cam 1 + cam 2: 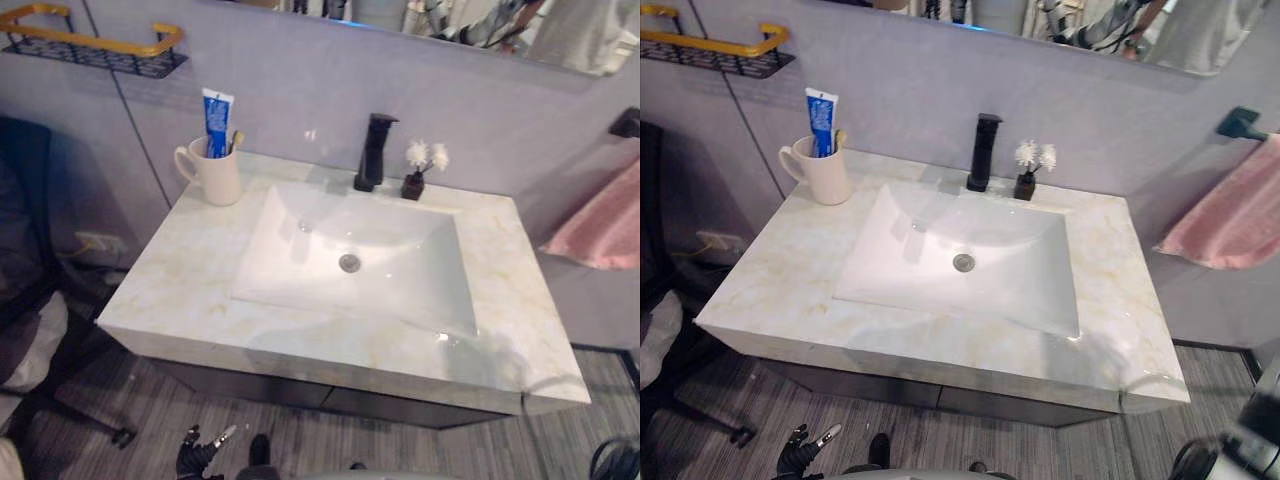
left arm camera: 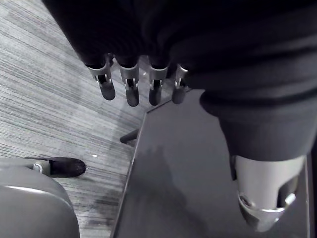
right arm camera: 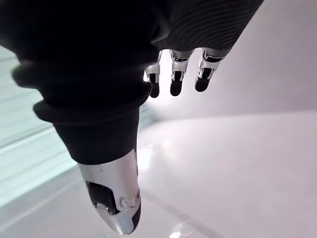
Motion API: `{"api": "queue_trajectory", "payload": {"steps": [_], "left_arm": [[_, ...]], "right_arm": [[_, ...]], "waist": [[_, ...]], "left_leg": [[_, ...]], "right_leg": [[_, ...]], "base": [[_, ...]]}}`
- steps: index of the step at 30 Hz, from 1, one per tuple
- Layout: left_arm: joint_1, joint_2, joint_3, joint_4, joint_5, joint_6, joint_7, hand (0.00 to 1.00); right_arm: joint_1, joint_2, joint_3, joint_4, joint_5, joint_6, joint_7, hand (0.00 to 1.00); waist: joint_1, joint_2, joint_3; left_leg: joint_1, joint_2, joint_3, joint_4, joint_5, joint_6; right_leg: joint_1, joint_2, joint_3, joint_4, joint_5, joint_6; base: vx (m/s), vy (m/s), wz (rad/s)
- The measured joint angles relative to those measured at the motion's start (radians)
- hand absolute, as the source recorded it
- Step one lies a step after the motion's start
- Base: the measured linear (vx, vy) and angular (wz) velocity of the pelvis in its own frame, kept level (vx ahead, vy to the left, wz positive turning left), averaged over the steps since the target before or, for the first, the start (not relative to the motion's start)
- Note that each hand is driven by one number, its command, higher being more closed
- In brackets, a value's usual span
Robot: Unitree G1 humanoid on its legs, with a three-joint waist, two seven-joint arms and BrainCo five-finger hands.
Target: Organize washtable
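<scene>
Left eye view, washstand seen from above. A pale marbled table [image 1: 190, 290] carries a white rectangular basin [image 1: 400, 270] sunk in its middle. A pink towel [image 1: 600, 220] hangs on the wall to the right, and a black wire shelf [image 1: 100, 48] with a yellow rail is mounted at upper left. On the table's back left corner stands a cream mug [image 1: 215, 172], handle to the left. It holds a blue toothpaste tube [image 1: 217, 122], long axis upright, and a toothbrush [image 1: 237, 140]; the tube's print is too small to read. A black tap [image 1: 373, 152] stands behind the basin, with a small dark vase [image 1: 418, 172] of white flowers beside it.

Left hand [image 2: 131, 89], over the wood-grain floor [image 2: 44, 99]: fingers [image 2: 154, 91] straight, holding nothing. Right hand [image 3: 174, 79]: fingers [image 3: 203, 77] likewise extended and empty.
</scene>
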Motion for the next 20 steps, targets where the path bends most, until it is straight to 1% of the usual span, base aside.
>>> {"api": "queue_trajectory", "payload": {"steps": [1,2,3,4,5,6,7,8,9,10,12,13,14,15,18,20], "left_arm": [[0.002,-0.006,0.008,-0.001,0.005,0.001,0.000,0.00],[0.004,-0.014,0.010,-0.003,0.015,0.006,0.000,0.00],[0.004,-0.018,0.010,-0.004,0.016,0.008,0.001,0.00],[0.003,-0.026,0.009,-0.008,0.016,0.009,0.002,0.00],[0.002,-0.029,0.008,-0.010,0.016,0.009,0.002,0.00],[0.000,-0.031,0.007,-0.011,0.016,0.010,0.002,0.00],[-0.001,-0.035,0.006,-0.013,0.015,0.010,0.002,0.00],[-0.001,-0.035,0.001,-0.014,0.015,0.010,0.002,0.00],[-0.002,-0.035,-0.002,-0.014,0.015,0.011,0.002,0.00],[-0.005,-0.035,-0.009,-0.015,0.015,0.011,0.002,0.00],[-0.011,-0.036,-0.018,-0.015,0.015,0.012,0.000,0.00],[-0.016,-0.036,-0.027,-0.015,0.015,0.012,0.000,0.00],[-0.025,-0.036,-0.038,-0.013,0.015,0.012,-0.001,0.00],[-0.029,-0.036,-0.042,-0.012,0.015,0.012,-0.002,0.00],[-0.047,-0.040,-0.060,-0.001,0.016,0.010,-0.021,0.00],[-0.050,-0.037,-0.073,-0.001,0.021,0.010,-0.023,0.00]], "right_arm": [[0.037,0.043,0.003,0.012,0.000,0.014,0.000,0.00],[0.101,0.122,0.015,0.044,0.003,0.033,0.001,0.00],[0.132,0.160,0.022,0.064,0.014,0.041,0.002,0.00],[0.185,0.246,0.040,0.125,0.058,0.063,0.005,0.00],[0.208,0.290,0.061,0.167,0.085,0.079,0.007,0.00],[0.222,0.316,0.082,0.193,0.108,0.084,0.014,0.00],[0.248,0.355,0.137,0.249,0.135,0.090,0.036,0.00],[0.269,0.382,0.201,0.320,0.151,0.097,0.075,0.00],[0.278,0.396,0.229,0.357,0.157,0.102,0.101,0.00],[0.291,0.418,0.275,0.425,0.167,0.112,0.148,0.00],[0.298,0.434,0.321,0.538,0.177,0.127,0.222,0.00],[0.297,0.434,0.336,0.606,0.177,0.140,0.268,0.00],[0.299,0.434,0.338,0.672,0.175,0.148,0.305,0.00],[0.304,0.433,0.339,0.694,0.170,0.154,0.321,0.00],[0.324,0.430,0.381,0.784,0.094,0.181,0.395,0.00],[0.314,0.425,0.404,0.810,0.065,0.188,0.406,0.00]], "waist": [[0.000,0.009,-0.005],[0.002,0.010,-0.008],[0.003,0.015,-0.013],[0.006,0.023,-0.015],[0.007,0.027,-0.018],[0.009,0.030,-0.019],[0.012,0.032,-0.020],[0.013,0.035,-0.018],[0.013,0.036,-0.017],[0.016,0.039,-0.016],[0.017,0.042,-0.016],[0.022,0.045,-0.014],[0.032,0.043,-0.011],[0.036,0.048,-0.008],[0.040,0.044,-0.002],[0.041,0.041,0.001]], "left_leg": [[0.005,0.000,0.006,0.000,-0.002,0.000],[0.011,0.000,0.013,0.000,-0.006,0.001],[0.014,0.000,0.014,0.000,-0.007,0.002],[0.025,0.003,0.021,0.001,-0.011,0.006],[0.032,0.003,0.030,0.006,-0.016,0.008],[0.037,0.004,0.037,0.006,-0.018,0.010],[0.047,0.005,0.045,0.006,-0.022,0.010],[0.056,0.005,0.054,0.005,-0.027,0.009],[0.062,0.004,0.057,0.004,-0.030,0.012],[0.068,0.001,0.059,0.001,-0.032,0.014],[0.069,-0.006,0.059,0.001,-0.035,0.017],[0.070,-0.010,0.058,0.000,-0.036,0.020],[0.078,-0.016,0.052,0.000,-0.039,0.021],[0.079,-0.019,0.047,0.000,-0.040,0.022],[0.093,-0.041,0.005,0.000,-0.040,0.023],[0.098,-0.044,0.001,0.000,-0.041,0.024]], "right_leg": [[0.000,-0.003,0.000,0.004,0.000,0.000],[0.000,-0.007,-0.004,0.013,-0.004,0.003],[0.001,-0.009,-0.006,0.017,-0.006,0.002],[0.005,-0.014,-0.009,0.030,-0.015,0.003],[0.009,-0.017,-0.014,0.034,-0.017,0.003],[0.010,-0.019,-0.019,0.038,-0.017,0.004],[0.012,-0.026,-0.026,0.047,-0.020,0.006],[0.017,-0.029,-0.029,0.052,-0.023,0.007],[0.023,-0.031,-0.033,0.053,-0.025,0.008],[0.026,-0.032,-0.041,0.061,-0.029,0.008],[0.028,-0.036,-0.053,0.065,-0.032,0.008],[0.031,-0.039,-0.056,0.065,-0.033,0.009],[0.042,-0.044,-0.063,0.064,-0.035,0.011],[0.046,-0.048,-0.068,0.064,-0.036,0.011],[0.084,-0.067,-0.110,0.070,-0.049,0.027],[0.093,-0.069,-0.111,0.070,-0.048,0.031]], "base": [[0.00,0.007,-0.19],[0.00,0.004,-0.12],[0.02,-0.008,-0.07],[0.00,0.000,0.00],[0.03,-0.004,-0.06],[0.01,0.011,-0.17],[0.00,0.010,-0.19],[0.00,0.007,-0.16],[0.00,-0.001,-0.05],[0.00,0.000,0.00],[0.01,0.009,0.02],[0.03,0.020,0.09],[0.04,0.022,0.12],[0.07,0.022,0.30],[0.08,0.018,0.38],[0.04,0.012,0.10]]}}
